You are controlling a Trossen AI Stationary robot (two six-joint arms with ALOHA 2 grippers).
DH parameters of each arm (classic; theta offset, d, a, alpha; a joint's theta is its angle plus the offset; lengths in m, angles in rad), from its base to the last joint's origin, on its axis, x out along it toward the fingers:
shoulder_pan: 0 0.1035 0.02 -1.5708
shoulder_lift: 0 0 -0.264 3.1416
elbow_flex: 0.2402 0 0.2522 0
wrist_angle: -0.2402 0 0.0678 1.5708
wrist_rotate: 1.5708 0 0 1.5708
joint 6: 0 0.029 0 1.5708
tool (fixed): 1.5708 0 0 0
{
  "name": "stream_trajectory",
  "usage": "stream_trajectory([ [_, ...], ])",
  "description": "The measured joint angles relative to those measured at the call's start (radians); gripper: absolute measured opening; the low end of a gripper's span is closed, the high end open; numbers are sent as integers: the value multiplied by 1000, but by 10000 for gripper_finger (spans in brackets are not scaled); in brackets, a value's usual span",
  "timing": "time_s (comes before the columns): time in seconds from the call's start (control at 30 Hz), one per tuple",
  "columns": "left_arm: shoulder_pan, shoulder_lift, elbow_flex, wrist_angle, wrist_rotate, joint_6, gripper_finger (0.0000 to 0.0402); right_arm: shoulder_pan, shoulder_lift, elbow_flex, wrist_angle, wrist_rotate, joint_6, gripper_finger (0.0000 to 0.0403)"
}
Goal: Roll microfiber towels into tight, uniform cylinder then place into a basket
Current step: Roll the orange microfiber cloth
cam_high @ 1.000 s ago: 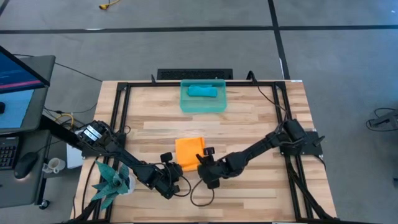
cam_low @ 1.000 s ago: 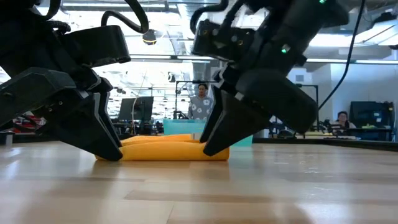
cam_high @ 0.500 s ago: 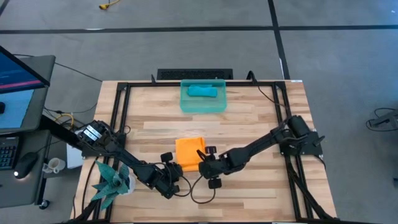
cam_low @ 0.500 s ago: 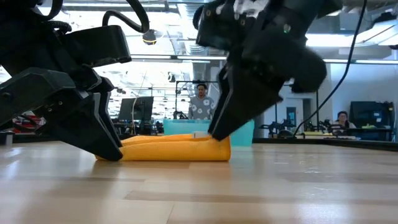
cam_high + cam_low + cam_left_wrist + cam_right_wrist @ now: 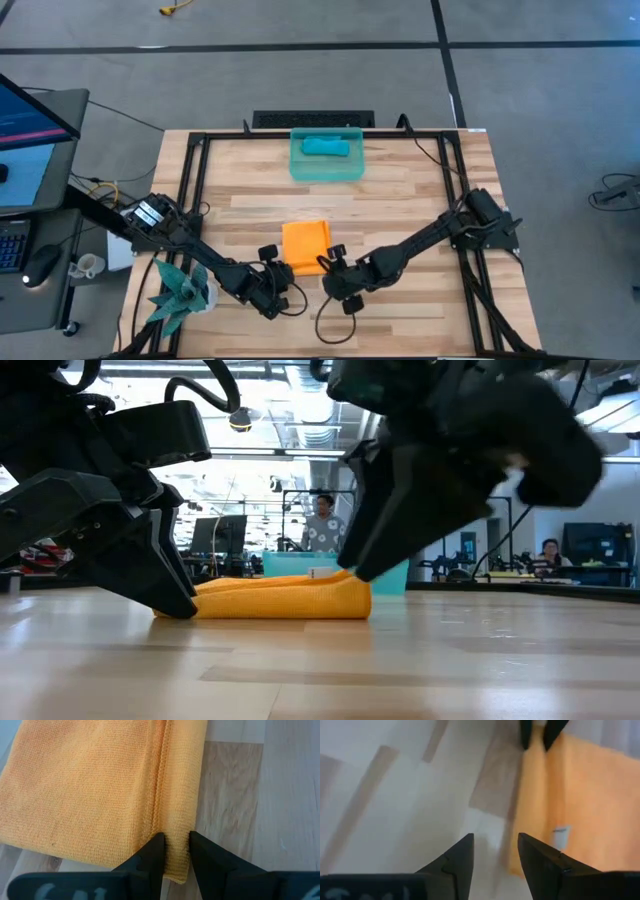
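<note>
A wooden table [image 5: 400, 200] fills the centre of the overhead view, with two dark robot arms reaching in from the lower left and lower right. An orange towel [image 5: 305, 246], folded flat, lies just below the middle of the frame. The left gripper [image 5: 173, 851] sits at the towel's lower left corner, its two fingers pinching the rolled edge of the orange cloth between them. The right gripper [image 5: 495, 851] is at the towel's lower right corner; its fingers are spread with only bare wood between them, just beside the cloth's edge and not holding it. In the upper centre of the overhead frame stands the basket [image 5: 327, 166], a translucent teal-green bin, with the teal-blue towel [image 5: 327, 147] rolled up inside it. A teal spiky plant figure [image 5: 180, 292] rests at the table's lower left.
</note>
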Motion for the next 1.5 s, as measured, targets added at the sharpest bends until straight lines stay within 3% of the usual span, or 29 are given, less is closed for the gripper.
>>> stream_trajectory([
  [0.13, 0, 0, 0, 0, 0, 0, 86, -18, 2, 0, 3, 42, -22, 174],
  [1.0, 0, 0, 1, -5, 4, 10, 86, -69, 121, 8, 10, 1, 148, 168],
  [1.13, 1, -21, 0, -10, 14, 17, 86, -82, 122, 7, 10, -19, 201, 128],
  [1.33, -4, -92, -5, -77, 70, 64, 86, -98, 122, 7, 40, -77, 245, 19],
  [1.5, -34, -161, -6, -152, 60, 79, 86, -100, 125, 2, 100, -148, 355, 23],
])
